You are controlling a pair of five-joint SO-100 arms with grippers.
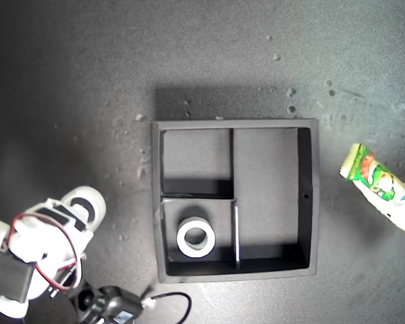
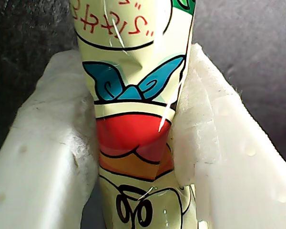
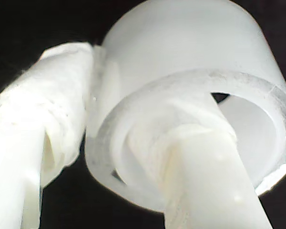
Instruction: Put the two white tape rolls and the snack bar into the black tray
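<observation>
You look down on a dark grey matte tabletop point(image 1: 67, 81), speckled with pale crumbs point(image 1: 277, 57) and lit from above.

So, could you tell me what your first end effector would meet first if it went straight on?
Probably the bare dark table. Past my first end effector, which is shut on the snack bar, its wrist view shows only that surface ahead. Depth is unclear.
</observation>
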